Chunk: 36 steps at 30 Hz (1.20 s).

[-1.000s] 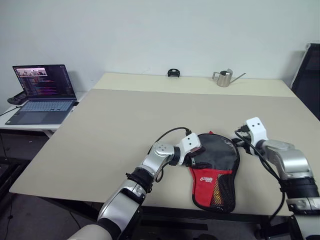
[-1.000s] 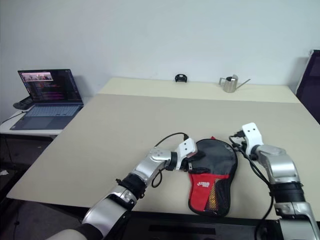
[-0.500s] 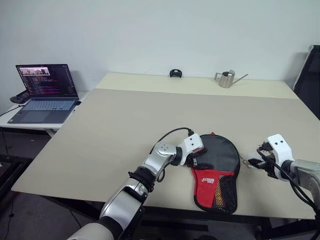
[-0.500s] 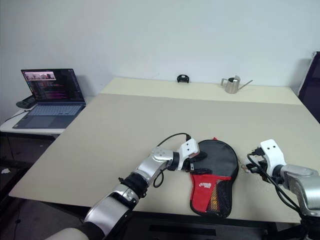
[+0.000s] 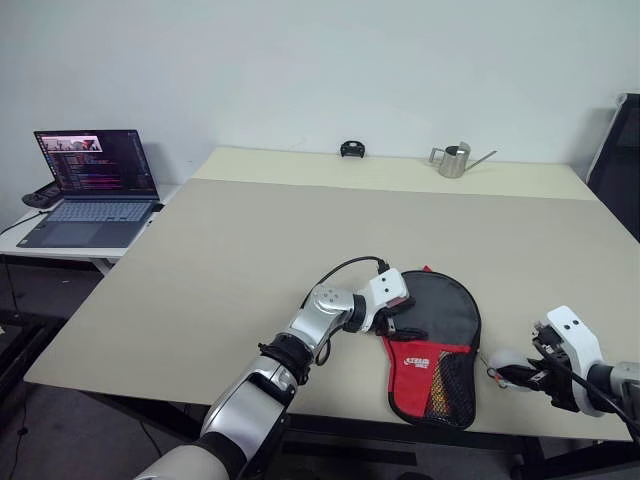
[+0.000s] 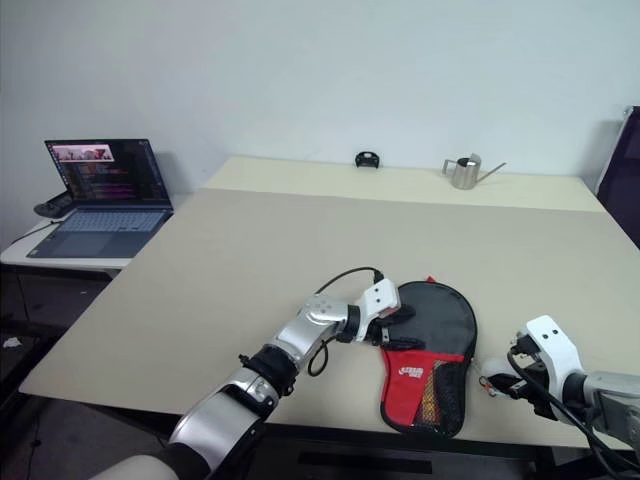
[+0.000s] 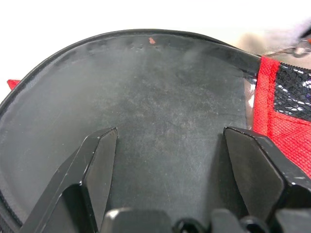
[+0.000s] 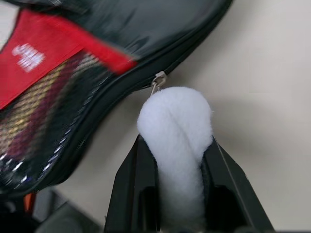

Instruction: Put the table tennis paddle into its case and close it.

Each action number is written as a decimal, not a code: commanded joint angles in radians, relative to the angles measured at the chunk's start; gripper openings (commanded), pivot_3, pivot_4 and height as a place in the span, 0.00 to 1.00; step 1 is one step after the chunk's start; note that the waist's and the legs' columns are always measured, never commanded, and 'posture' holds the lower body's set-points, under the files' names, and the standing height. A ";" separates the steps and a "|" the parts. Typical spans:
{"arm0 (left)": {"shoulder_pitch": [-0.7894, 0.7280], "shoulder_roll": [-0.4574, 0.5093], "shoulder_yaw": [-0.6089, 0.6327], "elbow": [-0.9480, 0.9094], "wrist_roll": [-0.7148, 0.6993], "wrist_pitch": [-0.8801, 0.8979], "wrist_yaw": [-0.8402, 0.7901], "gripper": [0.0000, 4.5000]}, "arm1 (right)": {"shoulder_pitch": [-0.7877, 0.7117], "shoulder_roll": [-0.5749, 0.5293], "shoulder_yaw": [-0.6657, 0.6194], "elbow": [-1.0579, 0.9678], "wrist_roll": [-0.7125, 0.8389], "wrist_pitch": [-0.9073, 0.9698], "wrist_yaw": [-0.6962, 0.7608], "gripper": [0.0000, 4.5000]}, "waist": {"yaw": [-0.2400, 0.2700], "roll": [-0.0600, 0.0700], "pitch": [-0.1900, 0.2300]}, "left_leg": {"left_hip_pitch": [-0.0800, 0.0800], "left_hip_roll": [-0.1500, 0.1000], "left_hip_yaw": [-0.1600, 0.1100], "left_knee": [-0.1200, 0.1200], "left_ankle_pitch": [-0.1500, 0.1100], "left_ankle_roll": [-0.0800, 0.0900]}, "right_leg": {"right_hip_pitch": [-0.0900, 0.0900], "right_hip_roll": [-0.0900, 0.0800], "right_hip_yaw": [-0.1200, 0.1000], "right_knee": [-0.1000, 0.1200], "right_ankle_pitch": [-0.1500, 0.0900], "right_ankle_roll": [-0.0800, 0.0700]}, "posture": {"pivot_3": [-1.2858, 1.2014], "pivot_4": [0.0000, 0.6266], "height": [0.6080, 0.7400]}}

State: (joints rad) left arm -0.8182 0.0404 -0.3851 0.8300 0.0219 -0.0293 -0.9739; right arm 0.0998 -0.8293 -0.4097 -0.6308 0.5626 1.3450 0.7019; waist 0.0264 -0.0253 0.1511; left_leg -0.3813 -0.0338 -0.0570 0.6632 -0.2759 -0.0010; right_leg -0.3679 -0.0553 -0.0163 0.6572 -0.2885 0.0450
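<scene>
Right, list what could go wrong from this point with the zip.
1. The right gripper pinches only a soft white fluffy tag tied to the zip pull; the tag could slip out or tear off.
2. The left gripper rests open on the case without clamping it, so the case may slide across the table as the zip is pulled.
3. The case's narrow end lies near the table's front edge and could be dragged over it.

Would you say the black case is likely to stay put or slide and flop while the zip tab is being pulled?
The case is soft fabric, so it would probably drag; the left gripper rests on it. The white fluffy zip pull looks squashy.
</scene>
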 commanded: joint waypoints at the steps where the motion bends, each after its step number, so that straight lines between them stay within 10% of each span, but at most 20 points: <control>1: 0.053 0.016 -0.077 0.107 0.108 0.041 0.005 0.84 | 0.042 -0.041 -0.043 -0.058 0.054 0.012 0.043 0.12 | 0.001 0.000 0.000 | 0.000 0.000 0.000 0.000 0.000 0.000 | 0.000 0.000 0.000 0.000 0.000 0.000 | 0.52 0.24 1.00; 36: 0.053 0.006 -0.077 0.108 0.125 0.040 0.004 0.84 | 0.300 -0.085 0.072 -0.283 0.305 -0.112 0.109 0.12 | 0.001 -0.003 -0.002 | 0.002 0.002 -0.003 -0.001 -0.002 0.002 | 0.010 0.001 -0.004 -0.013 0.001 0.003 | 0.52 0.24 1.00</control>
State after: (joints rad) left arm -0.8184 0.0309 -0.3880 0.8314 0.0483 -0.0293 -0.9727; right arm 0.3933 -0.9048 -0.3575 -0.8602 0.8112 1.2496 0.7863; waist 0.0273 -0.0283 0.1486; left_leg -0.3789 -0.0314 -0.0605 0.6621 -0.2780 0.0005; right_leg -0.3581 -0.0548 -0.0208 0.6438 -0.2878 0.0483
